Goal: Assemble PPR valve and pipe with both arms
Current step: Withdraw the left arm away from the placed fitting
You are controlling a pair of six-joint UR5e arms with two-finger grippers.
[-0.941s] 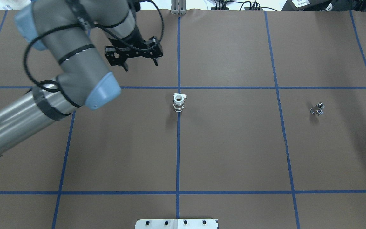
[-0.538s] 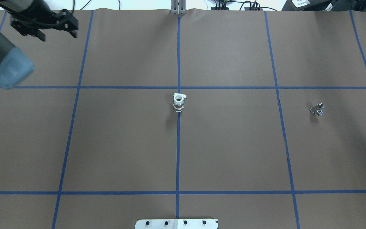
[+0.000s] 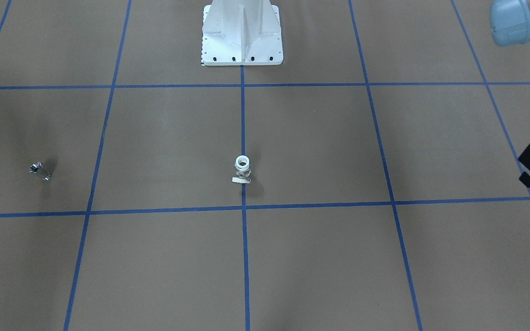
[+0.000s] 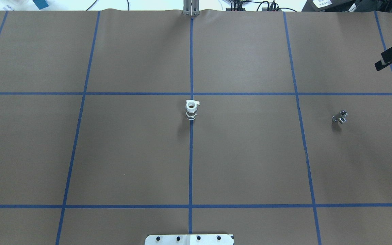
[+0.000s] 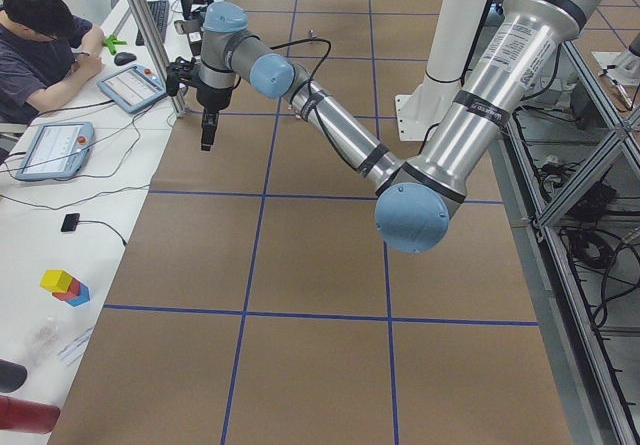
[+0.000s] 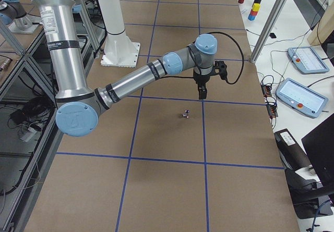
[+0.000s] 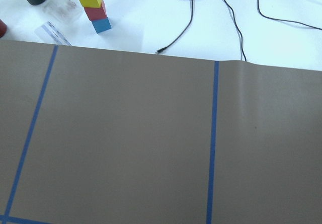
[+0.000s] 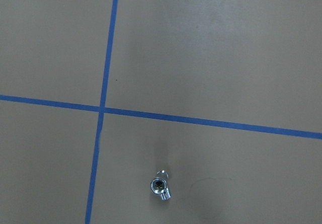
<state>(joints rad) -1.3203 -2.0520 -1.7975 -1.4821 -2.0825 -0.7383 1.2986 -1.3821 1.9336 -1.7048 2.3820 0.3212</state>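
The grey left arm [image 5: 340, 130] with blue caps bends at its elbow and reaches far out, its black left gripper [image 5: 207, 133] pointing down. The matching right arm [image 6: 130, 81] does the same with its black right gripper [image 6: 201, 92]. The right one's jaws are wide open; the left one's are too small to judge.

We read no text anywhere. The left arm [image 5: 480, 90] and right arm [image 6: 60, 44] carry printing on their silver tubes, too small to make out. White label [image 4: 322, 2] past the far table edge: illegible. Tablet screens [image 6: 308, 59]: unreadable too.
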